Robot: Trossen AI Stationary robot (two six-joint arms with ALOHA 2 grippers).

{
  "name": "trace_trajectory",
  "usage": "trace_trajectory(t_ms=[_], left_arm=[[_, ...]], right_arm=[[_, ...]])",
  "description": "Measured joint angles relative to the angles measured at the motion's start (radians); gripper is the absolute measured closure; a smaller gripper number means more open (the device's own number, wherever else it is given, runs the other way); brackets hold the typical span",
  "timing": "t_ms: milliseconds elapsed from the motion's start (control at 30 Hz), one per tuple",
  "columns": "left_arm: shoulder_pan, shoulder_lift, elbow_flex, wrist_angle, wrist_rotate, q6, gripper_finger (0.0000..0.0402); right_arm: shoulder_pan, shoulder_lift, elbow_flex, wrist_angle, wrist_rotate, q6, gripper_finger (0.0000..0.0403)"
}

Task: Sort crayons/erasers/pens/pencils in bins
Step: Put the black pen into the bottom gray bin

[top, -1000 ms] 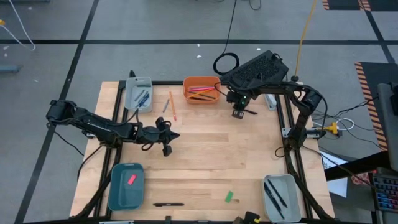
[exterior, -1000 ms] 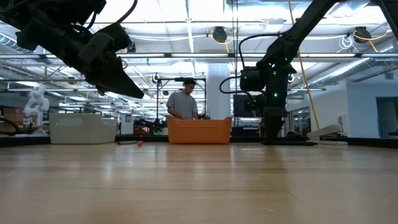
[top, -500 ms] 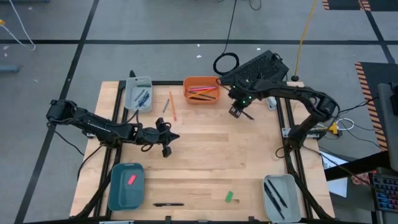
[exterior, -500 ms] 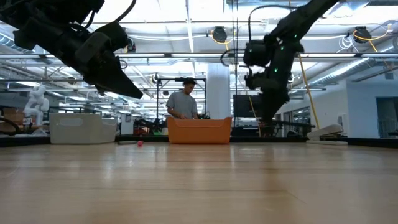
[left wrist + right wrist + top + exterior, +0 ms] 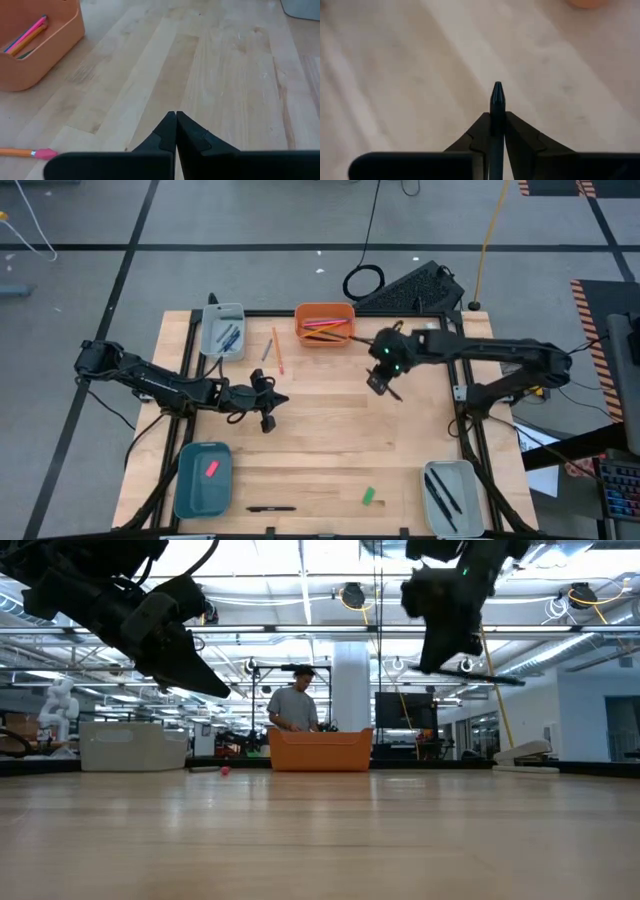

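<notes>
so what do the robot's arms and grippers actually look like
Both arms are dark, near-black, jointed and slim. The right gripper sits below a small green light on its wrist. The left gripper ends a bulkier black wrist block. Close up, each gripper's fingers are matte black wedges tapering to a point, mounted on a flat black crossbar.

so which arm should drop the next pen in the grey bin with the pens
Right. The right gripper is shut on a black pen above the table, while the left gripper is shut and empty. The pen bin sits at the right-hand near corner.
</notes>
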Motion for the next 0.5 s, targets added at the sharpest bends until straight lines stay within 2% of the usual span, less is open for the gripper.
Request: trace_trajectory(t_ms=[233,500], left_arm=[[0.0,0.0,0.0,0.0,0.0,0.023,0.0399],[0.002,0.0,0.0,0.002,0.0,0.051,0.0397]], right_arm=[[0.225,-0.097,0.001,-0.031,-0.003,0.28,0.0363],[0.56,-0.159,0.001,-0.159,0.091,0.676,0.0362]])
